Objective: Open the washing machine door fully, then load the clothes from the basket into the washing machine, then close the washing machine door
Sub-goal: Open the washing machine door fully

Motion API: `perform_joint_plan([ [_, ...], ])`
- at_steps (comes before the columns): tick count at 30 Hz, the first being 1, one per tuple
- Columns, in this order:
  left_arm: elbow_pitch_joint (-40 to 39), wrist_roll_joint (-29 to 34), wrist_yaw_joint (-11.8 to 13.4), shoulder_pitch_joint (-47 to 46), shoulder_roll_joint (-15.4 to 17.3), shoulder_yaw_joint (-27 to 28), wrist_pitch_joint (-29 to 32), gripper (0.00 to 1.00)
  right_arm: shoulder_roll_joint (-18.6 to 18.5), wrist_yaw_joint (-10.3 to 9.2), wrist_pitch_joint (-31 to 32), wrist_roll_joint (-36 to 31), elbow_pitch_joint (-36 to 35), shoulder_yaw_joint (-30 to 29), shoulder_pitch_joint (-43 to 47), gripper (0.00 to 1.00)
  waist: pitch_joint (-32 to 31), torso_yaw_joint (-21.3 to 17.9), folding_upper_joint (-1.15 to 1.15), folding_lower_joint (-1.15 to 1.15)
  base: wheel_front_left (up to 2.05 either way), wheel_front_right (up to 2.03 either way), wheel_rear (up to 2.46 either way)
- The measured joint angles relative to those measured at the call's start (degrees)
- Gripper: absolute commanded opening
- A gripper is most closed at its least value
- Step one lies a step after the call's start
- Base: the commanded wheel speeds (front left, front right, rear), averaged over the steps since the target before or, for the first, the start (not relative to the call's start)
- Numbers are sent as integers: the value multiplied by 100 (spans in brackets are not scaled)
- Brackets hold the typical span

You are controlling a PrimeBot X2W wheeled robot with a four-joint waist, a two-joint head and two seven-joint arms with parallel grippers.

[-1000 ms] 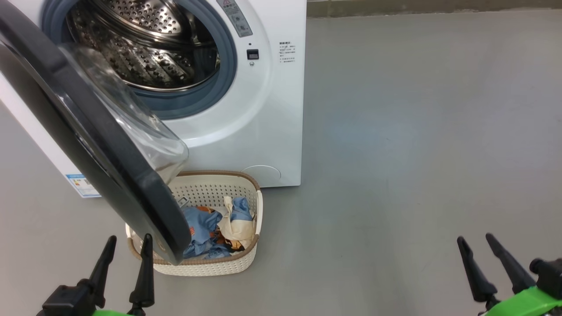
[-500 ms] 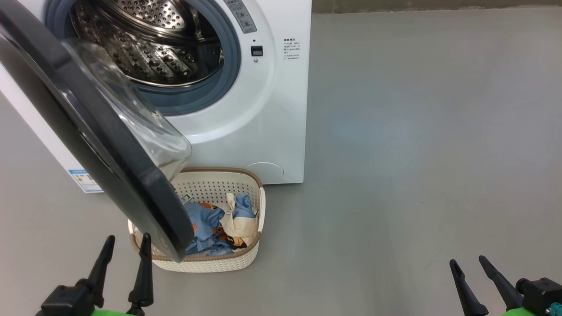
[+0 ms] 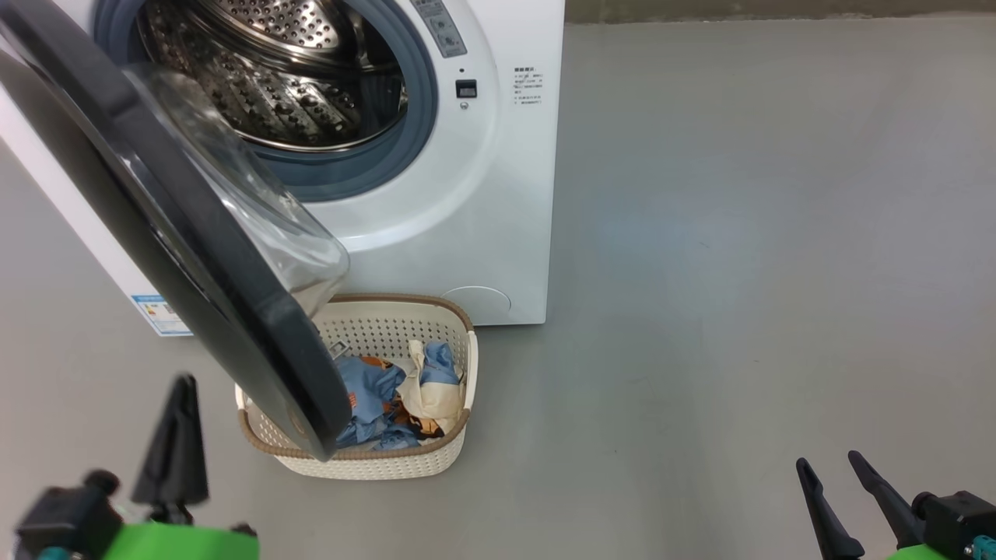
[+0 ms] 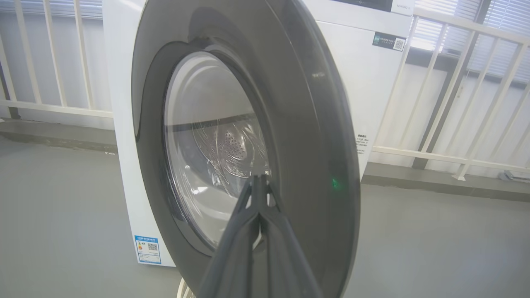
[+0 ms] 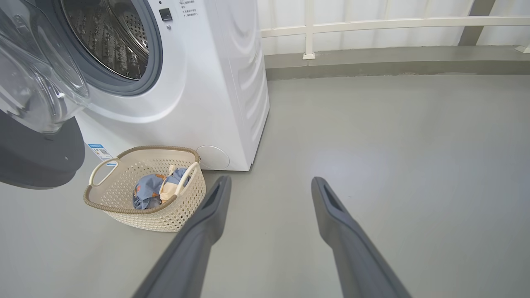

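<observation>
We read this as the first step, since the washing machine door (image 3: 257, 334) is swung out only part of the way. In the head view its black rim hangs across the left part of the basket (image 3: 373, 459), hiding that side and crowding the path from the basket up to the drum (image 3: 288, 93). It makes sense to swing it wider before anything is lifted.

Our left end effector (image 3: 185, 385) has its two fingers pressed together and holds nothing. In the left wrist view it (image 4: 259, 182) points at the outer face of the door (image 4: 306, 124), near the lower edge of the glass window. We take the shut fingers to be a single blunt tip for nudging the door outward. We cannot tell whether the tip touches the door yet.

Our right end effector (image 3: 827, 460) is spread wide and empty, low over bare floor (image 3: 739, 272) and well apart from the basket. We judge that it is held there to keep clear of the door's swing and ready for the clothes afterwards.

The clothes (image 3: 389, 393) lie bundled in the right half of the basket, blue fabric with cream cloth on top. The basket sits on the floor just in front of the washing machine (image 3: 498, 194), below its opening. That makes for a short lift into the drum. The right wrist view shows the basket (image 5: 174, 215) just beside the machine's front corner, with the clothes (image 5: 151, 192) low inside it.
</observation>
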Motion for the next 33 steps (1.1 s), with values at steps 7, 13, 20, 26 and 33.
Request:
perform_joint_plan([
  [7, -1050, 51, 67, -315, -137, -60, -2, 0, 2, 0, 0, -3, -56, 1, 4, 100, 10, 23, 0, 0, 0, 0, 0],
  [13, -1685, 115, 103, -606, -176, -915, 111, 0, 2, 0, 0, -4, -90, 14, -4, 100, 101, -2, 0, 0, 0, 0, 0],
  [20, -1291, 101, 118, -903, -186, -1936, 361, 0, 2, 0, 0, -4, -98, 56, -69, 100, 221, -67, 0, 0, 0, 0, 0],
  [26, -245, -218, 278, -1038, -189, -2150, 312, 0, 1, 0, 0, -4, -99, 66, -103, 100, 320, -136, 0, 0, 0, 0, 0],
  [33, 559, -445, 337, -1284, -191, -2145, 141, 0, 1, 0, 0, -5, -103, 54, -188, 100, 377, -148, 0, 0, 0, 0, 0],
])
